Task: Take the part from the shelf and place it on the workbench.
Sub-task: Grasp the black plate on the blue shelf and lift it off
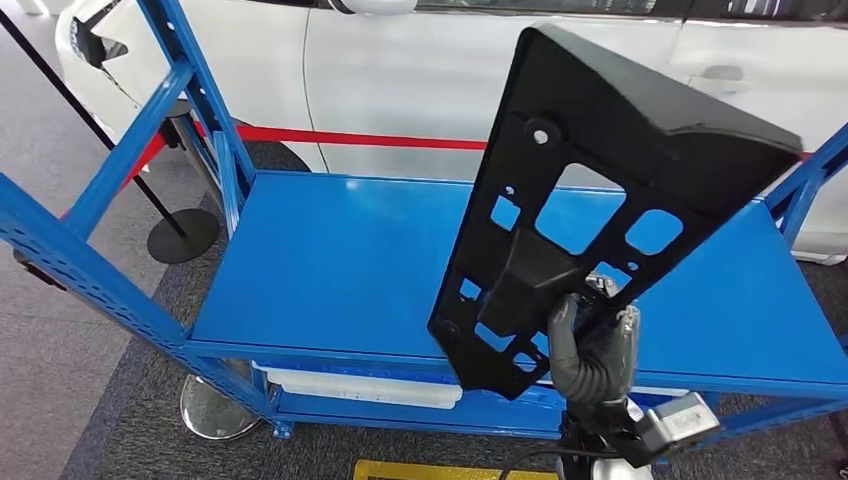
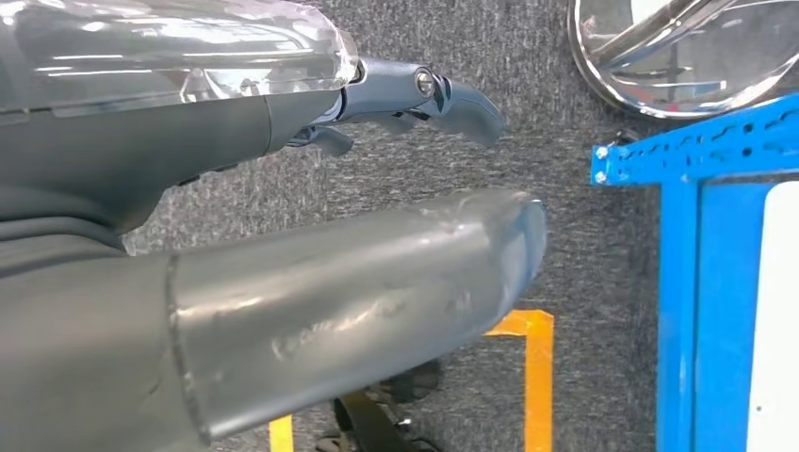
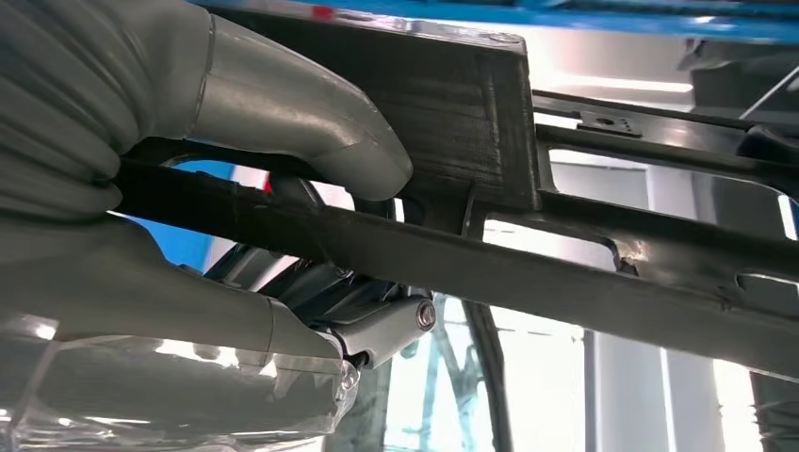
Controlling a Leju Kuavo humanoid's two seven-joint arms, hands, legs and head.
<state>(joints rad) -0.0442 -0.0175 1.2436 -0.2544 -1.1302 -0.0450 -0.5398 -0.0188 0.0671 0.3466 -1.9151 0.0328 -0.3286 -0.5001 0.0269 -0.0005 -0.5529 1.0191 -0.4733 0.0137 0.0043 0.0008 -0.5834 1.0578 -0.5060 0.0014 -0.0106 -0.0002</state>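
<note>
One black plastic part (image 1: 590, 190), a flat bracket pierced with rectangular cut-outs, stands tilted in front of us, and our right hand (image 1: 590, 345) grips it at its lower edge; from the right wrist we see the thumb (image 3: 301, 113) pressed on one face of a black bar and the darker fingers (image 3: 377, 325) curled behind it. The part is lifted above the blue shelf (image 1: 340, 270), not touching its top deck. Our left hand (image 2: 311, 282) hangs low over grey carpet (image 2: 565, 217), holding nothing, thumb and fingers apart. Near our feet a yellow floor marking (image 2: 539, 377) runs across the carpet. Under the blue deck a white tray (image 1: 360, 385) sits on the lower level, and a chrome round base (image 1: 210, 410) rests by the shelf's corner post. Further off, a red barrier belt (image 1: 370, 138) runs from a black stanchion (image 1: 180, 235), and behind it stands a white car (image 1: 420, 70).
</note>
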